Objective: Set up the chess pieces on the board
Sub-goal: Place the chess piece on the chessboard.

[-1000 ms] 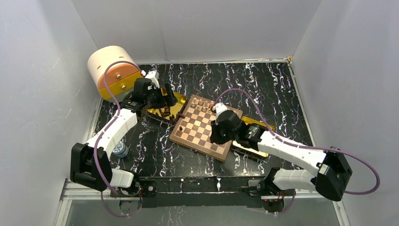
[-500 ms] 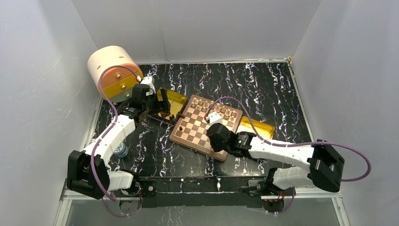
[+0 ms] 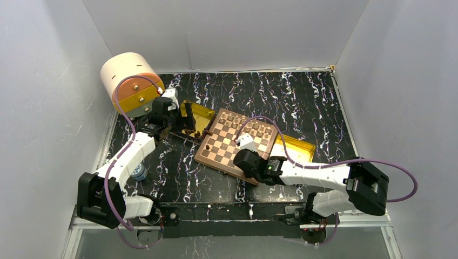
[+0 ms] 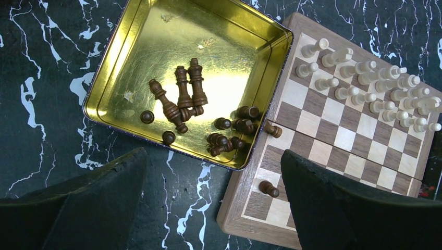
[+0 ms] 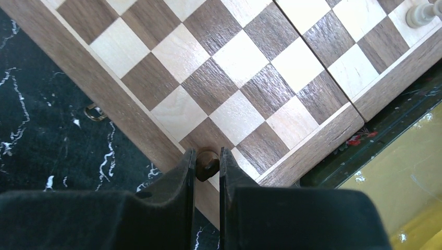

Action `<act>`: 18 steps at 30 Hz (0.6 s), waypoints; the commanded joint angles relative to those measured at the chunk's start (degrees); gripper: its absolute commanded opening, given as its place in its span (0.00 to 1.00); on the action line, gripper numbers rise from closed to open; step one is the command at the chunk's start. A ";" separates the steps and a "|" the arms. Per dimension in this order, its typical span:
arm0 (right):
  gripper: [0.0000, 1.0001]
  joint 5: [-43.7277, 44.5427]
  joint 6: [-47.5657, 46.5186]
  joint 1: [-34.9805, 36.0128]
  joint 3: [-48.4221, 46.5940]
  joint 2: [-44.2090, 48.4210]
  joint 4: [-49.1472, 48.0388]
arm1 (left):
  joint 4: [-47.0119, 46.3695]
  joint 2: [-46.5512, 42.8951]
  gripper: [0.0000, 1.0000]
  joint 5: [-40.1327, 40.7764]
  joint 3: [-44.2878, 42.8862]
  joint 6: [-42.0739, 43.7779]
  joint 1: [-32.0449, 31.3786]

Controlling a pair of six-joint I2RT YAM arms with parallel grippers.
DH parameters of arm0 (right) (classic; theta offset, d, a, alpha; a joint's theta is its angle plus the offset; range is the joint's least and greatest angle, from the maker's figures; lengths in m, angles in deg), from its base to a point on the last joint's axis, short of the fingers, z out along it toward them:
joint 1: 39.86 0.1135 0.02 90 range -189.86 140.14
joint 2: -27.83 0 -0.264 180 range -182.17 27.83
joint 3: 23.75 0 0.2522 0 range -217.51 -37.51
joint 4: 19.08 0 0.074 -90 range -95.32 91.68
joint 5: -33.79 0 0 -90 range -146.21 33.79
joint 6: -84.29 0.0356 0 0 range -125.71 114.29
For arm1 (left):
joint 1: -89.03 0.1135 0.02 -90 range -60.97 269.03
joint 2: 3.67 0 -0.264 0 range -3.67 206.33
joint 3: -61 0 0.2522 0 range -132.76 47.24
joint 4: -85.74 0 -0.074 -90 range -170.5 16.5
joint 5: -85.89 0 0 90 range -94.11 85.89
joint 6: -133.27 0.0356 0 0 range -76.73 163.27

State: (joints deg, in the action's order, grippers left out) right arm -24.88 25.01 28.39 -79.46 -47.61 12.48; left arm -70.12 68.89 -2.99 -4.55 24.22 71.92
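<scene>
The right gripper (image 5: 207,156) is pinched narrow on a dark piece (image 5: 207,164), a small one held right at the fingertips. The wrist camera sees it nearly end-on, so its long axis appears to run along the fingers and down toward the board (image 5: 104,83). The board lies straight ahead of this hand. The fingertips hang over the rim and outermost squares at the corner nearest the wrist, and the rest of the checkered field stretches away beyond them. Which square lies under the piece cannot be told, because the fingers cover the corner, nor whether its base touches the wood. The light pieces (image 4: 365,78) stand in two rows along the edge farthest from this hand, so the near edge under the fingertips is judged to be the dark side's home. The coming move probably calls only for a short drop along the finger axis, with perhaps a slight nudge forward onto a square. The left gripper (image 4: 212,156) is spread wide and holds nothing. It hovers above the near rim of the gold tray (image 4: 104,78), where loose dark pieces (image 4: 182,96) lie mostly on their sides just ahead of its fingers. The board is off to that hand's right, and one dark piece (image 4: 272,129) already stands on the side nearest the tray, while another lies on its side at the board's edge. For the placement in hand, the right arm is clearly the nearer one.
</scene>
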 commanded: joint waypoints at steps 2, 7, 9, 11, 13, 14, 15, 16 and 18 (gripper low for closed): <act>0.17 3.81 1.96 0.21 1.28 0.06 -4.19 | -0.56 -1.67 0.96 0.00 0.21 0.72 -0.29; 0.18 2.95 2.82 0.22 1.70 -0.58 -4.56 | -0.68 -1.54 0.96 -0.33 0.21 0.68 -0.28; 0.19 2.91 3.17 0.20 1.66 -0.60 -4.40 | -0.77 -1.41 0.96 -0.42 0.20 0.68 -0.30; 0.19 2.89 3.41 0.22 1.82 -0.31 -4.63 | -0.82 -1.28 0.96 -0.64 0.23 0.60 -0.26; 0.19 2.78 3.55 0.22 2.03 0.06 -4.90 | -0.86 -1.19 0.96 -0.69 0.20 0.65 -0.29; 0.21 2.74 3.62 0.22 2.05 0.20 -5.04 | -0.86 -1.11 0.96 -0.64 0.21 0.66 -0.28; 0.23 2.69 3.71 0.22 1.99 0.20 -5.01 | -0.88 -1.03 0.96 -0.68 0.20 0.67 -0.25; 0.25 2.65 3.80 0.22 1.76 0.25 -4.88 | -0.88 -1.01 0.96 -0.69 0.20 0.68 -0.25; 0.30 2.69 4.02 0.22 1.26 0.25 -4.31 | -0.80 -0.97 0.96 -0.74 0.19 0.72 -0.26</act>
State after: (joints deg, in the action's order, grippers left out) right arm -23.37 27.61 28.41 -77.93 -47.89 9.40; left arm -70.17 68.89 -3.44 -4.55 24.22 71.92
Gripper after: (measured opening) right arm 0.268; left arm 0.959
